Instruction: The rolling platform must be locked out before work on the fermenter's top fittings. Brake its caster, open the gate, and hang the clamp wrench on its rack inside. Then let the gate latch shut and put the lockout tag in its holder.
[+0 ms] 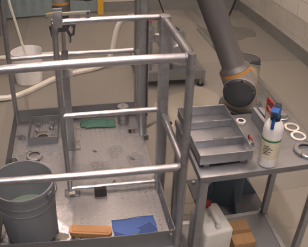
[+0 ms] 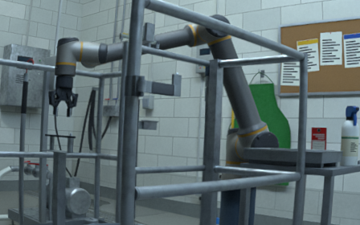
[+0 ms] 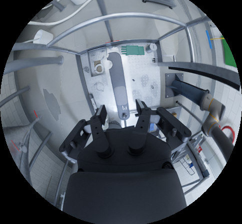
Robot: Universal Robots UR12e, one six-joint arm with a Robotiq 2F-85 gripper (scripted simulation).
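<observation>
The clamp wrench (image 3: 119, 84) hangs straight down below my gripper, its upper end partly hidden between my fingers in the wrist camera; from the side it hangs against the rack post (image 1: 62, 83) inside the platform. The red lockout tag (image 1: 269, 106) stands in a holder at the back of the side table (image 1: 255, 155), also seen by the spray bottle (image 2: 318, 138). My gripper (image 1: 68, 30) (image 2: 62, 105) (image 3: 121, 112) is high over the far left part of the platform, above the wrench's top, and it is open and empty.
The platform's top rails (image 1: 94, 62) and the rack's cross bar (image 1: 69, 13) stand close around my gripper. On the deck lie a parts tray (image 1: 43, 129), a green glove (image 1: 98, 123), a grey bucket (image 1: 24, 199), and a blue cloth (image 1: 134, 224). A metal tray (image 1: 214, 133) sits on the side table.
</observation>
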